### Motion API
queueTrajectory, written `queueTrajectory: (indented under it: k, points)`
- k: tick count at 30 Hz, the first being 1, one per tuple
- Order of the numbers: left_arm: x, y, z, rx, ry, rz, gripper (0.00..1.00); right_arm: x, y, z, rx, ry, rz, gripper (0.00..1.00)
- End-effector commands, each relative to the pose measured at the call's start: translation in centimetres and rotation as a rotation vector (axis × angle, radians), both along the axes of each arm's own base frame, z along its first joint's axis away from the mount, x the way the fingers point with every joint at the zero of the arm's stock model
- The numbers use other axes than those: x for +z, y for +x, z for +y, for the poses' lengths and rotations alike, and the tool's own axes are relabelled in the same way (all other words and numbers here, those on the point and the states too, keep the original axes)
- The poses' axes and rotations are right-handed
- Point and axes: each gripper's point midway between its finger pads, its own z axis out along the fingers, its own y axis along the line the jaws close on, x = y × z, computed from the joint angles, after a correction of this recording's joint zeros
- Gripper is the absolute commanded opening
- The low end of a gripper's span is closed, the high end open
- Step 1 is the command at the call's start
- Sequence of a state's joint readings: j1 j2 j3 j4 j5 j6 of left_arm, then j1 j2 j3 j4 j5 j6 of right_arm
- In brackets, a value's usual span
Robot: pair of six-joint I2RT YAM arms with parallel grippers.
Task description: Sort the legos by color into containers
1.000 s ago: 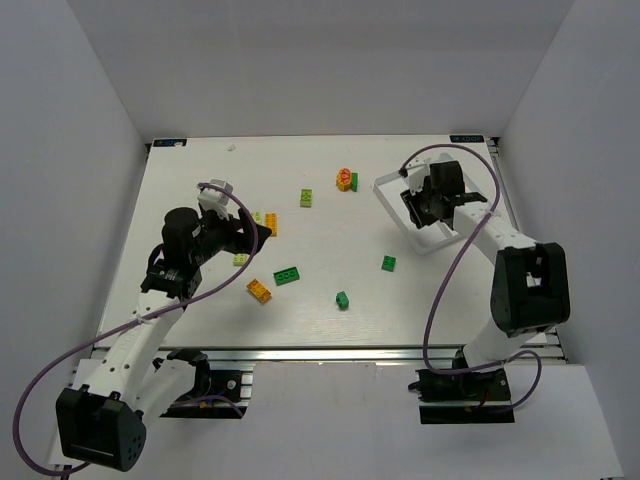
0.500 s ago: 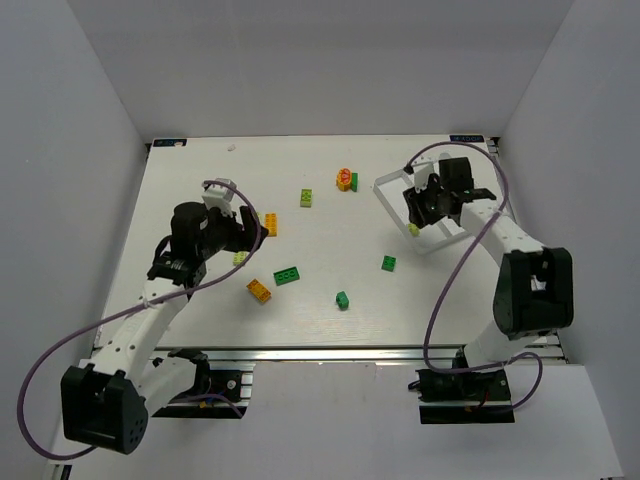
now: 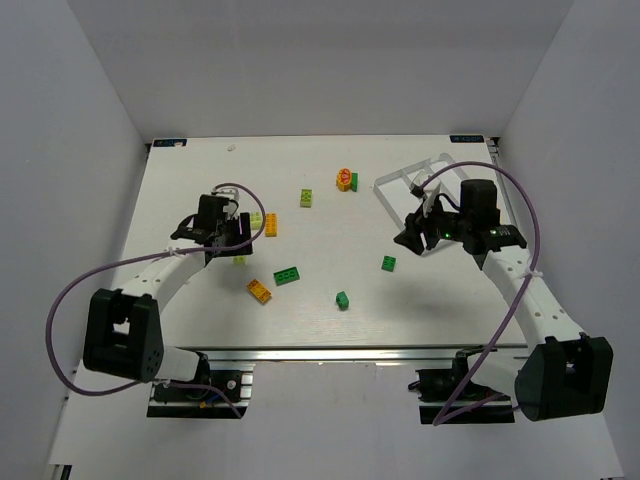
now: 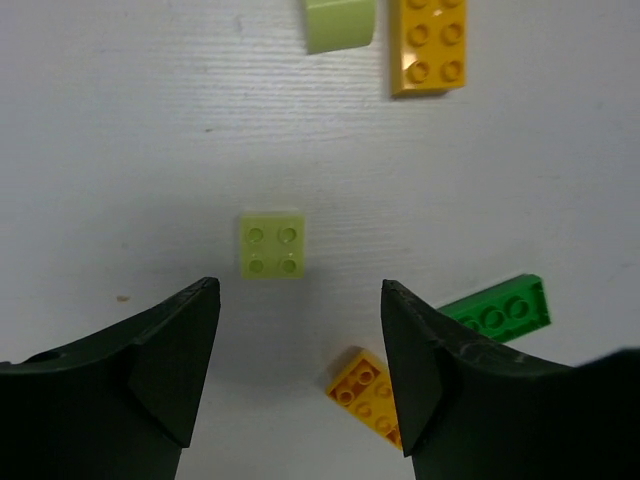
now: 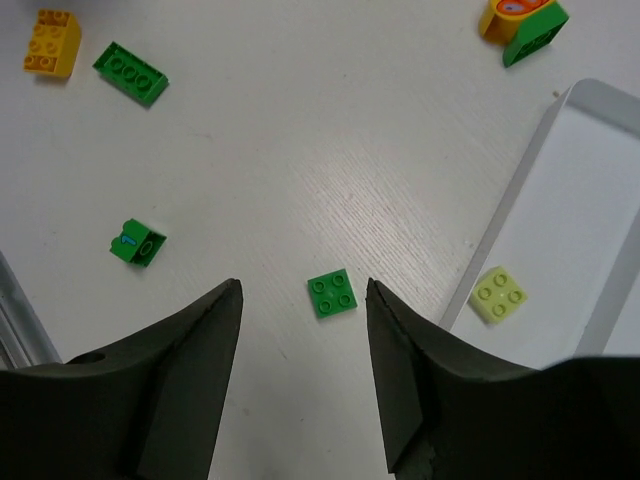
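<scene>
My left gripper (image 3: 232, 243) (image 4: 300, 300) is open and empty above the table. A lime-yellow 2x2 brick (image 4: 272, 245) (image 3: 240, 260) lies just ahead of its fingertips. An orange brick (image 4: 365, 390) (image 3: 259, 291) and a dark green brick (image 4: 497, 310) (image 3: 287, 275) lie nearby. My right gripper (image 3: 410, 238) (image 5: 303, 295) is open and empty beside the near left edge of the clear tray (image 3: 405, 170) (image 5: 560, 190). A green 2x2 brick (image 5: 331, 293) (image 3: 388, 263) lies between its fingertips, below them. A lime 2x2 brick (image 5: 499, 293) lies in the tray.
A round orange-and-red piece (image 3: 345, 179) (image 5: 522, 22) joined to a green brick sits at the far middle. A lime brick (image 3: 307, 198), a lime and orange pair (image 3: 264, 222) (image 4: 428, 45) and a small green brick (image 3: 342, 299) (image 5: 137, 244) lie scattered.
My right gripper has drawn back from over the tray toward the near left, and a lime brick now lies in the tray. My left arm has swung and its gripper sits over the lime 2x2 brick.
</scene>
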State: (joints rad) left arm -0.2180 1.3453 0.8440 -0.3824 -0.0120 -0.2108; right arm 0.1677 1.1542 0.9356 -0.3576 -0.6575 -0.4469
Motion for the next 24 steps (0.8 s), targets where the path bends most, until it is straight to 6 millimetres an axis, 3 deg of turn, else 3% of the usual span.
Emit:
queueTrajectory:
  k: [1, 5, 15, 24]
  points:
    - [-0.4, 0.0, 1.9, 0.071, 0.092, 0.051, 0.76, 0.0, 0.0, -0.1, 0.011, -0.001, -0.004, 0.59]
    - [-3.0, -0.3, 1.8, 0.058, 0.142, 0.145, 0.78, 0.4, -0.4, 0.0, 0.024, 0.003, -0.017, 0.60]
    - [-5.0, 0.2, 1.1, 0.031, 0.145, 0.179, 0.77, 0.5, -1.0, 0.4, 0.046, 0.027, -0.010, 0.60]
    - [-6.1, 0.5, 1.1, 0.028, 0.156, 0.208, 0.56, 0.1, -0.9, 0.3, 0.043, 0.032, 0.002, 0.60]
